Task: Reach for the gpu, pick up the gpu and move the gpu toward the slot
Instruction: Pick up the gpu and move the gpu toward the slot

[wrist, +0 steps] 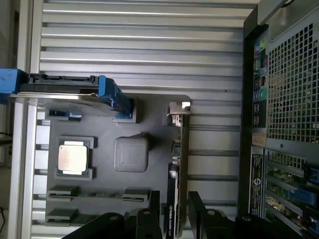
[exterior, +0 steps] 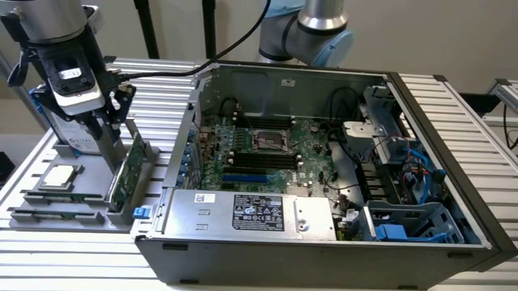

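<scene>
**Exterior view, from its left to its right.** On the slatted metal worktop point(exterior: 73, 260) lies a dark grey parts tray point(exterior: 81, 221). It carries a processor chip point(exterior: 60, 176) and, at its far end, a hard drive with blue rails point(wrist: 60, 92).

Next comes the hand point(exterior: 117, 154), pointing downward from the arm over the side of the tray nearest the computer. The gpu point(exterior: 130, 170) stands on its long edge in a holder of the tray there, just beside the computer case point(exterior: 324, 267).

In the wrist view the hand is only partly open. Its fingers point(wrist: 154, 209) stand one on each side of the card, straddling it without closing on it. The card's silver bracket point(wrist: 178, 110) is at the end away from the fingers.

Further right, the case lies on its side, open. It shows the motherboard point(exterior: 267, 151) and, nearer the camera, the power supply point(exterior: 251, 212).
</scene>
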